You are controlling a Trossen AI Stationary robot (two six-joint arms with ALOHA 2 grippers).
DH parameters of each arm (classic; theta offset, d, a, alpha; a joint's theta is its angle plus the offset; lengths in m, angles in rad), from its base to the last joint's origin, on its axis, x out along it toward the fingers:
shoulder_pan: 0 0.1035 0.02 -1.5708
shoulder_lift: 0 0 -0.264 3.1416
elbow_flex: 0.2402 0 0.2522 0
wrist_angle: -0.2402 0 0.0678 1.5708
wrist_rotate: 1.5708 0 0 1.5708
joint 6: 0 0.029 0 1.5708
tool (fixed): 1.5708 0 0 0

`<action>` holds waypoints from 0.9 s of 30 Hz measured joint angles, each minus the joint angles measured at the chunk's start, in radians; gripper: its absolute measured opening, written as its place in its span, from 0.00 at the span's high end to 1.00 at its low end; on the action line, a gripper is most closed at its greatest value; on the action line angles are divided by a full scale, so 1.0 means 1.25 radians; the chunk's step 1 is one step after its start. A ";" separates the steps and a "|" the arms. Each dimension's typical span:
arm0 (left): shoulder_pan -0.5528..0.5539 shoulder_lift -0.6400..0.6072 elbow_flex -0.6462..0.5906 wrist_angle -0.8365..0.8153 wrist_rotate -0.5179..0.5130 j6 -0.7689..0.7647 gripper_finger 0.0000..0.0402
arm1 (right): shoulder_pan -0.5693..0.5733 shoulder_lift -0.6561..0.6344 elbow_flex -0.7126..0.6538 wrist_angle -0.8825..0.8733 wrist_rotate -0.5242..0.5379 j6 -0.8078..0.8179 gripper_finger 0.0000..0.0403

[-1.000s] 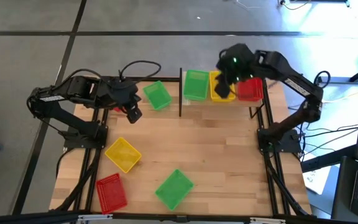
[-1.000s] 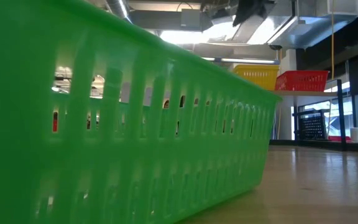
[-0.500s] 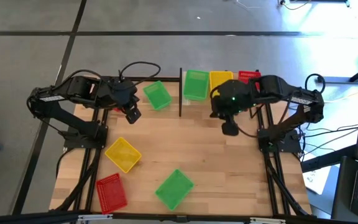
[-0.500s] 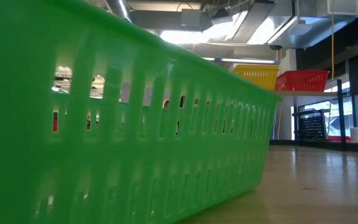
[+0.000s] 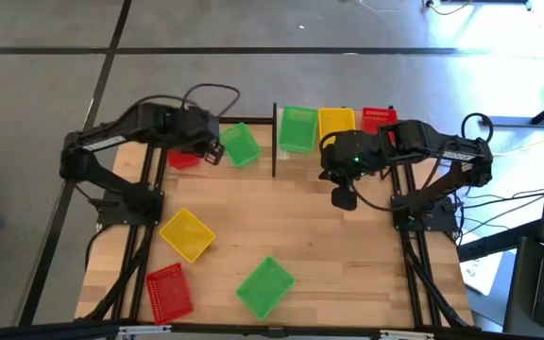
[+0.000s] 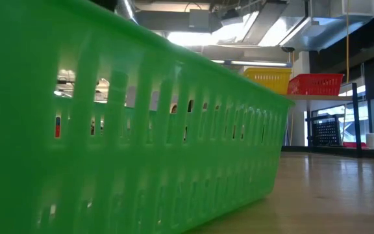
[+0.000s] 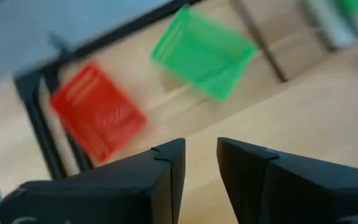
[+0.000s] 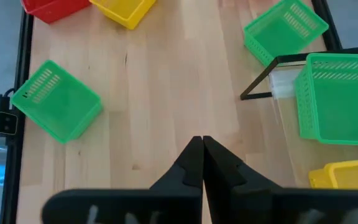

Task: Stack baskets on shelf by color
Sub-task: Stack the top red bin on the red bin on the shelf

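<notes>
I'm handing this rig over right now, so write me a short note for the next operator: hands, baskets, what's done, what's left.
Left hand: open, empty, over the table's far left corner, near a loose red basket and a loose green basket.
Right hand: shut, empty, above the table in front of the shelf.
Done: shelf green basket, shelf yellow basket and shelf red basket sit side by side; stack depth cannot be told.
Left: five loose baskets, those two plus the front yellow basket, front red basket and front green basket.
</notes>
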 joint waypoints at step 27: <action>0.356 0.166 -0.366 0.144 0.217 0.573 0.80 | 0.000 0.000 -0.001 -0.001 0.013 -0.053 1.00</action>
